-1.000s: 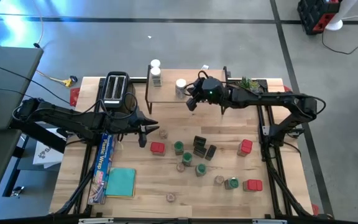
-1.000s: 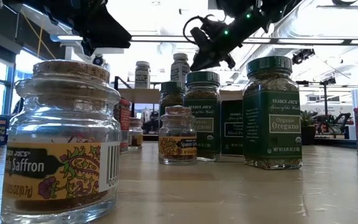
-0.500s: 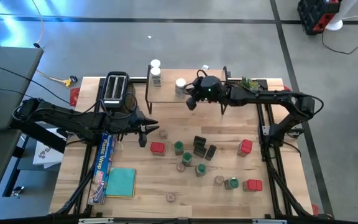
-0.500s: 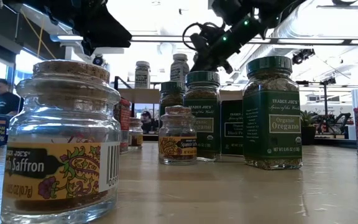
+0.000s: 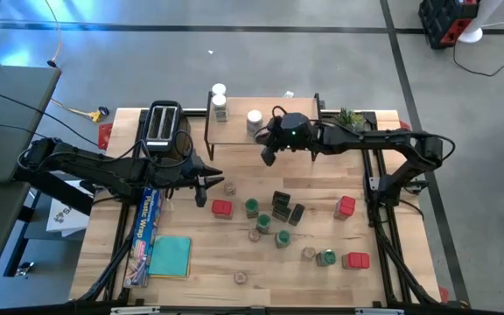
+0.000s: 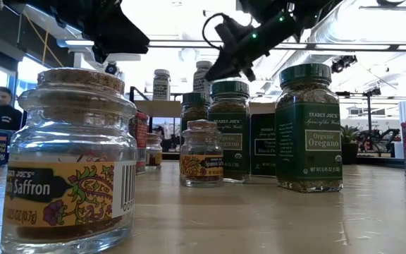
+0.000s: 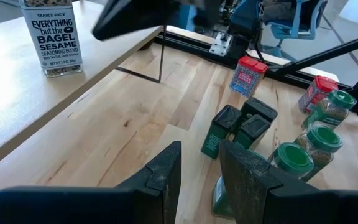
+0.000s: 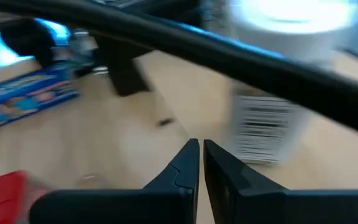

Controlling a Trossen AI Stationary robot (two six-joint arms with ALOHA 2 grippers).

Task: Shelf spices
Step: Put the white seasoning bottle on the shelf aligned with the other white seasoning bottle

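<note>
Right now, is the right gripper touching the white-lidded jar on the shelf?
Apart. The right wrist view shows the shut right gripper empty, with bare shelf between it and the white-lidded jar.

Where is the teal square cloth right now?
In the high view, the teal cloth lies flat near the table's front-left corner, right beside the long blue plastic wrap box and well left of the scattered spice jars.
</note>
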